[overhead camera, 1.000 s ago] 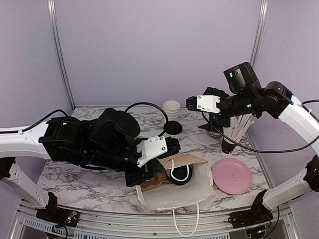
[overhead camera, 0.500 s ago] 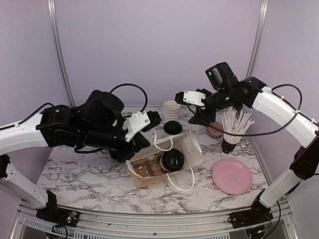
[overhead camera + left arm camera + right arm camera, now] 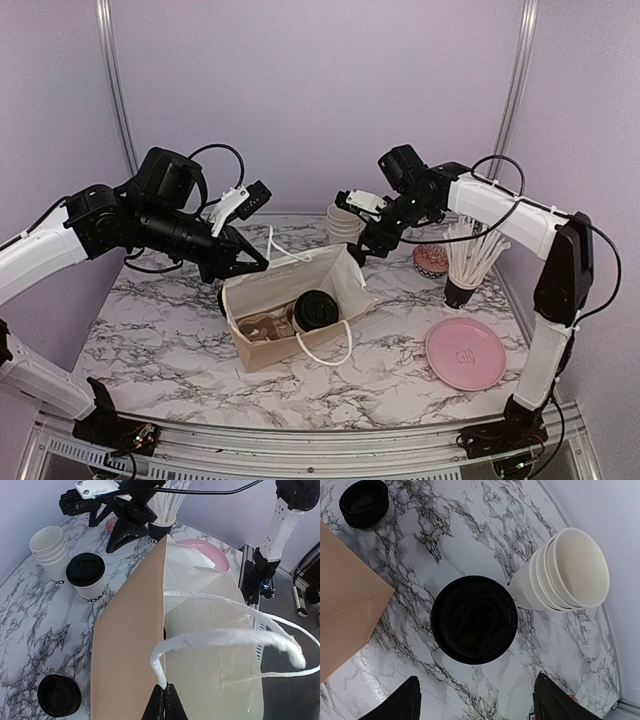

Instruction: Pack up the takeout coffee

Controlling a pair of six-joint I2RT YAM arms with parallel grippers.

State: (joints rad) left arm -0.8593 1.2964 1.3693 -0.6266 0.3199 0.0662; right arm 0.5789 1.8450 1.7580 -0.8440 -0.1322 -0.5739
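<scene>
The takeout coffee (image 3: 473, 619), a white cup with a black lid and dark lettering (image 3: 87, 576), stands on the marble between the stack of lidless cups (image 3: 570, 572) and the paper bag (image 3: 290, 300). My right gripper (image 3: 477, 705) hangs open straight above it, one finger on each side of the lid, touching nothing. In the top view the right gripper (image 3: 362, 243) and the bag hide most of that cup. My left gripper (image 3: 165, 702) is shut on the bag's white handle (image 3: 210, 640) and holds the bag upright. Another lidded cup (image 3: 315, 310) sits inside the bag.
A stack of loose black lids (image 3: 59, 695) lies left of the bag. A black cup of white straws (image 3: 470, 262) and a pink plate (image 3: 465, 353) are to the right, with a small patterned bowl (image 3: 432, 260) behind. Purple walls close in the back and sides.
The left arm has drawn back to the left and lifted the bag by its handle from lying flat to upright. The right arm has swung left and down over the coffee, its jaws narrowing slightly.
</scene>
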